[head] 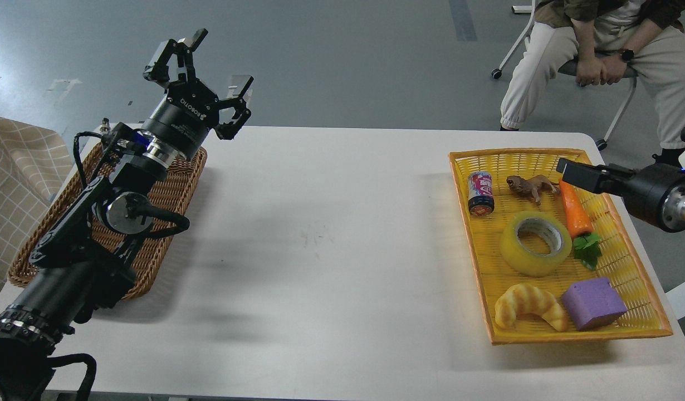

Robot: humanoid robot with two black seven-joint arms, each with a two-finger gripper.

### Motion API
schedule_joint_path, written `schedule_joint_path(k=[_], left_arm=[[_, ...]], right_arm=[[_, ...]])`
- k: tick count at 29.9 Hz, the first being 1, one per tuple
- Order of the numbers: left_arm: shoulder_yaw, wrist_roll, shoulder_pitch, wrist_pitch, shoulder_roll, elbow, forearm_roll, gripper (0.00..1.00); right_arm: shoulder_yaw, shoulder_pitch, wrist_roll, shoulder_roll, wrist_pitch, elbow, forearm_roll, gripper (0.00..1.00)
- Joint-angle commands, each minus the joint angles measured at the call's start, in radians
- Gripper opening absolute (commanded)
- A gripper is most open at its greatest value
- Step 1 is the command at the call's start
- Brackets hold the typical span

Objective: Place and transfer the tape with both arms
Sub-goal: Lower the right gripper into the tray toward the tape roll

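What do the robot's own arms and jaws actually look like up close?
Both arms are black, built of round jointed segments. The left arm carries looping black cables, a silver disc and a blue-lit ring; its gripper has clawed, linked jaws and white ROBOTIQ lettering. The right gripper looks boxy, behind a silver collar.

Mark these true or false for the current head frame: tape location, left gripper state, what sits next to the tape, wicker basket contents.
1. The tape lies in the yellow tray. True.
2. The left gripper holds the tape. False: it is open and empty, raised above the wicker basket.
3. The carrot lies right of the tape. True.
4. The croissant sits in the wicker basket. False: it is in the yellow tray, beside the purple block.
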Motion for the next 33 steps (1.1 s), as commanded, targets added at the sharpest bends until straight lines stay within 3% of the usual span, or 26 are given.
schedule_joint_path(k=[1, 18, 28, 33], left_arm=[[0.000, 0.000, 0.000, 0.000, 0.001, 0.000, 0.000, 0.98], [0.001, 0.000, 0.002, 0.000, -0.009, -0.001, 0.000, 0.98], [0.001, -0.002, 0.005, 0.000, -0.009, -0.001, 0.000, 0.98], [0.001, 0.000, 0.005, 0.000, -0.014, -0.001, 0.000, 0.98]], right_arm=[[-0.002, -0.022, 0.000, 0.014, 0.000, -0.023, -0.014, 1.00], [-0.091, -0.059, 0.000, 0.108, 0.000, -0.144, -0.116, 0.96], [-0.121, -0.042, 0.000, 0.115, 0.000, -0.146, -0.154, 0.81], [-0.123, -0.039, 0.000, 0.123, 0.000, -0.147, -0.165, 0.79]])
